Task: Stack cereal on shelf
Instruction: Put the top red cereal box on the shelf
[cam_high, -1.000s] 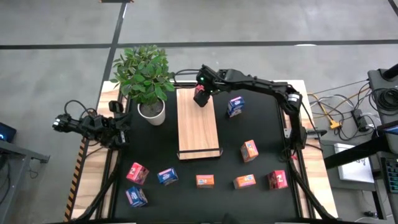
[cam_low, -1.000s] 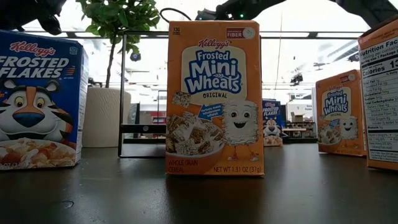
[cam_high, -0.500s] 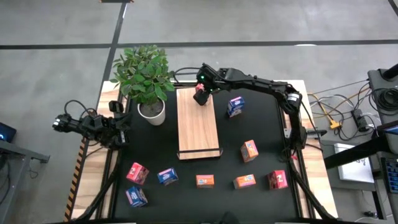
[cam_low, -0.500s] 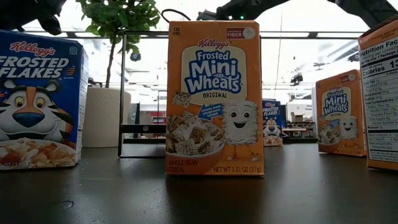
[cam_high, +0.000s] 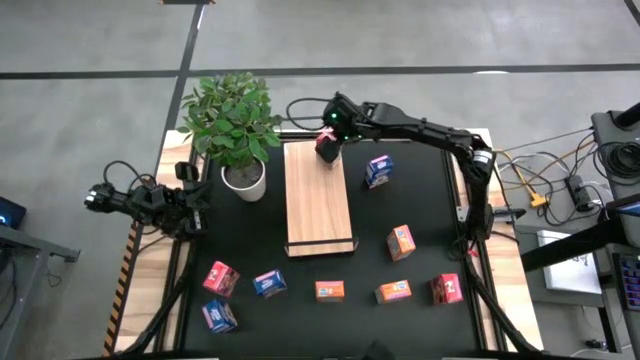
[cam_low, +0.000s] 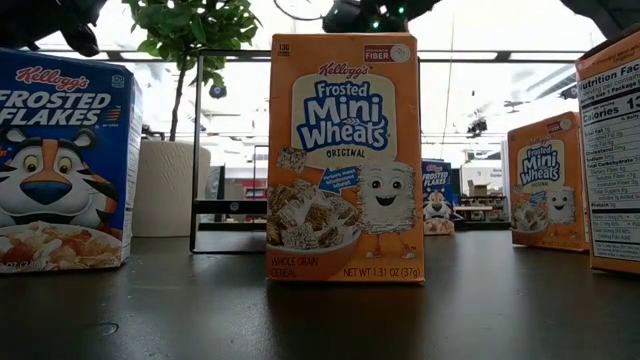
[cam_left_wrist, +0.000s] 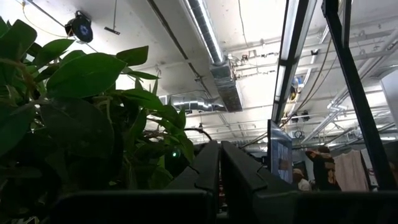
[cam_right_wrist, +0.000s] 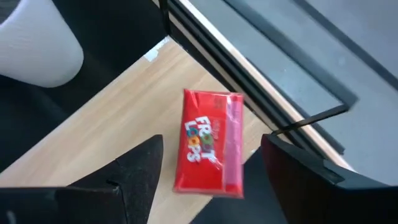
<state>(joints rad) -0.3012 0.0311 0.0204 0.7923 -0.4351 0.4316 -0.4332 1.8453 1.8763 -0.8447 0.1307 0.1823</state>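
The shelf (cam_high: 318, 205) is a light-wood board lying mid-table. A red Froot Loops cereal box (cam_right_wrist: 208, 144) rests on its far end (cam_high: 326, 148), near the far right corner. My right gripper (cam_right_wrist: 211, 149) hovers above this box, open, one finger on either side and clear of it. Several other cereal boxes stand on the black tabletop: a blue one (cam_high: 378, 170) right of the shelf, an orange-red one (cam_high: 401, 241), and a row near the front edge (cam_high: 330, 290). My left gripper (cam_left_wrist: 219, 163) is shut at the table's left edge, pointing up among the plant's leaves.
A potted plant (cam_high: 240, 135) in a white pot stands left of the shelf's far end. In the low view, an orange Mini Wheats box (cam_low: 345, 158) and a blue Frosted Flakes box (cam_low: 62, 160) fill the foreground, with the shelf's black wire frame (cam_low: 200, 150) behind.
My right gripper has risen and drawn back a little toward the table's far edge, coming away from the red box. The box stays where it was on the shelf's far end.
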